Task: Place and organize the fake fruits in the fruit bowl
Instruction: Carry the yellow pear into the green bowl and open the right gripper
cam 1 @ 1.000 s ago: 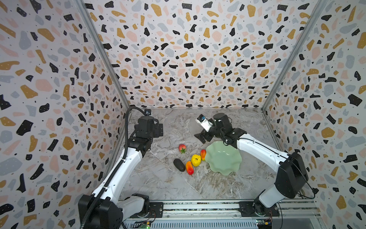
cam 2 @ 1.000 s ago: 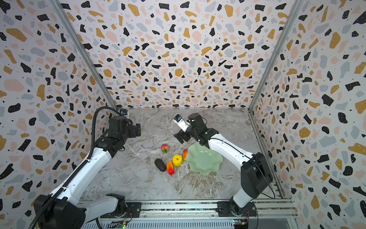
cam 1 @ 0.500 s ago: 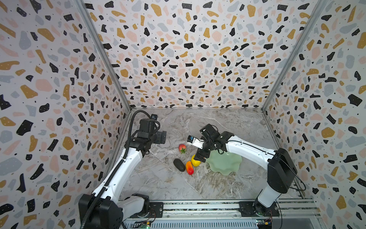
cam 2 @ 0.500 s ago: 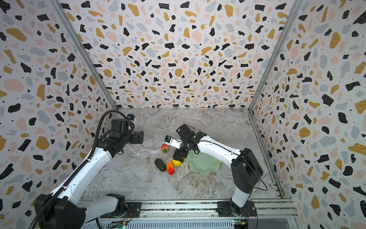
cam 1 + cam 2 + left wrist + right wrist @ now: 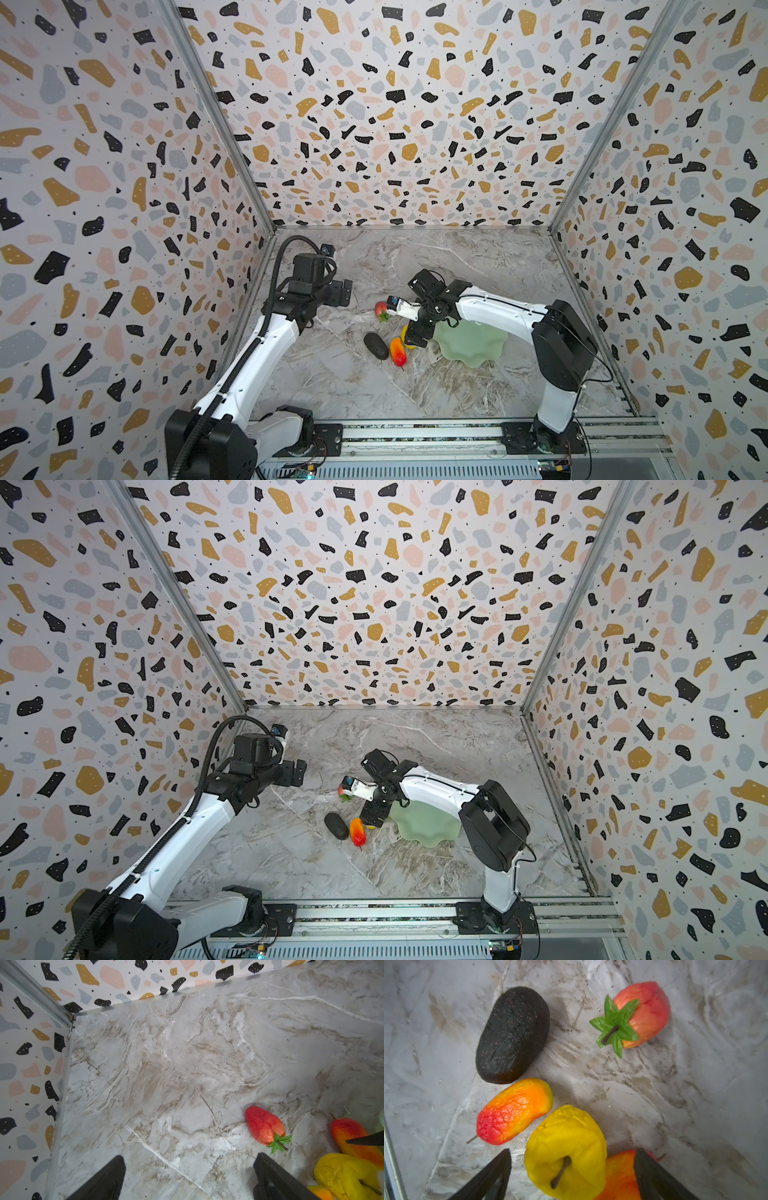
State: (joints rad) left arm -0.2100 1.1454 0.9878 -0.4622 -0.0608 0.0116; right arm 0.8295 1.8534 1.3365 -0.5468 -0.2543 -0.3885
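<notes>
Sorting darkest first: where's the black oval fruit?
In both top views the black oval fruit lies just left of a red-orange fruit, near the strawberry.

Mint-green fruit bowl [image 5: 478, 347], red strawberry [image 5: 644, 1014] with green leaves, yellow fruit [image 5: 569, 1142], blackish oval [image 5: 512, 1034], grey marbled table [image 5: 332, 386], terrazzo-speckled walls [image 5: 395, 104]

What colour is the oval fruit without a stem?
Black, with faint reddish specks on wrinkled skin. The oval fruit shows best in the right wrist view.

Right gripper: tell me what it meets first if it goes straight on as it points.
Most likely the lumpy yellow fruit, centred between the right gripper's open jaws; one finger may clip the red-orange fruit beside it.
</notes>
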